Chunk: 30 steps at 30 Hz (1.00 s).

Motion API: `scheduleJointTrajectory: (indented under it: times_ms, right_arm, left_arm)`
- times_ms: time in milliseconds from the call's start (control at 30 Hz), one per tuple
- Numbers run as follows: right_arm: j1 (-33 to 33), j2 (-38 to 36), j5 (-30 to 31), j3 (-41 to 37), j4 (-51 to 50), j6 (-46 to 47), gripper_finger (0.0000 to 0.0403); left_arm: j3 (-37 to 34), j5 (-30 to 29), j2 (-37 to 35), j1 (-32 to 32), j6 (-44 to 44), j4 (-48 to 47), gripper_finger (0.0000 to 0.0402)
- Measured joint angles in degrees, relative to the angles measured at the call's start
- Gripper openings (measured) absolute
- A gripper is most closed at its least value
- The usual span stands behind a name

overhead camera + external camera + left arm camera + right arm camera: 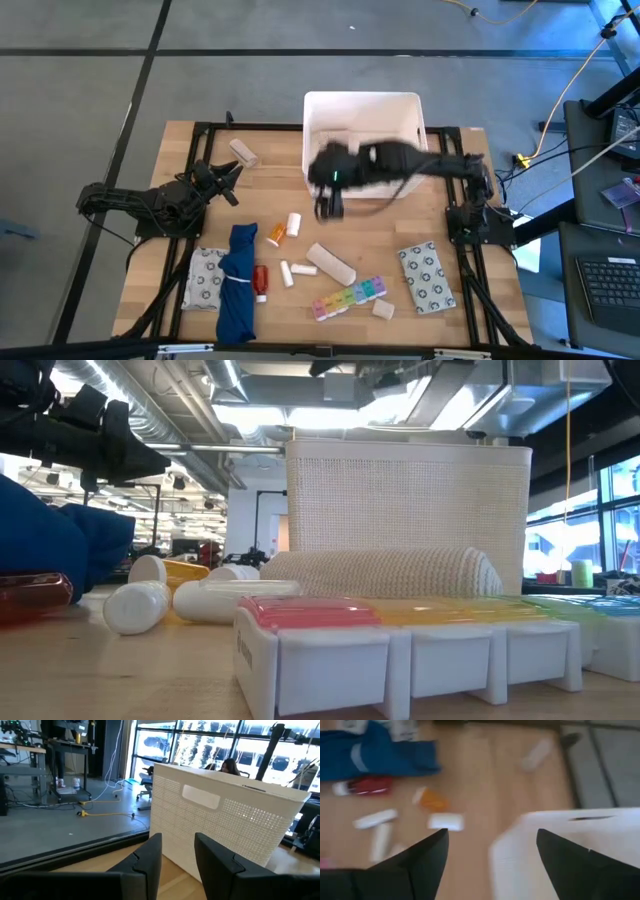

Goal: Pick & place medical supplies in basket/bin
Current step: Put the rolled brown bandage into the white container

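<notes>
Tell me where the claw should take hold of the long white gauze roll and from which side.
Grip the gauze roll at its middle, coming straight down from above, fingers across its narrow width. It lies flat on the table, slanted, with bare wood beside both long sides. The open right claw, near the basket, looks nearest.

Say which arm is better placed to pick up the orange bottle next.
Right, probably. Its tool hangs open at the near edge of the bin, close to the orange bottle, and its wrist view shows the bottle. The left tool sits back at the table's left edge, facing the bin.
</notes>
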Motion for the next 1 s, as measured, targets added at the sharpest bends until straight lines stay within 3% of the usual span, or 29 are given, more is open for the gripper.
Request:
scheduleJointTrajectory:
  times_ms: [200,367,500,733,1000]
  right_arm:
    - [7.1,0.1,1.3,-11.7,2.1,14.9,0.0303]
    - [10.3,0.1,-4.0,-22.5,9.0,26.9,0.0303]
    - [12.5,0.1,-5.3,-30.3,18.1,27.7,0.0303]
    - [14.2,0.1,-7.5,-42.7,25.4,35.2,0.0303]
    - [16.0,0.1,-12.0,-51.3,37.3,36.6,0.0303]
  left_arm:
    - [0.0,-0.1,0.0,0.0,0.2,0.0,0.0111]
    - [0.0,-0.1,0.0,0.0,0.2,0.0,0.0111]
    - [0.0,-0.1,0.0,0.0,0.2,0.0,0.0111]
    - [0.0,-0.1,0.0,0.0,0.2,0.0,0.0111]
    - [0.0,-0.1,0.0,0.0,0.2,0.0,0.0111]
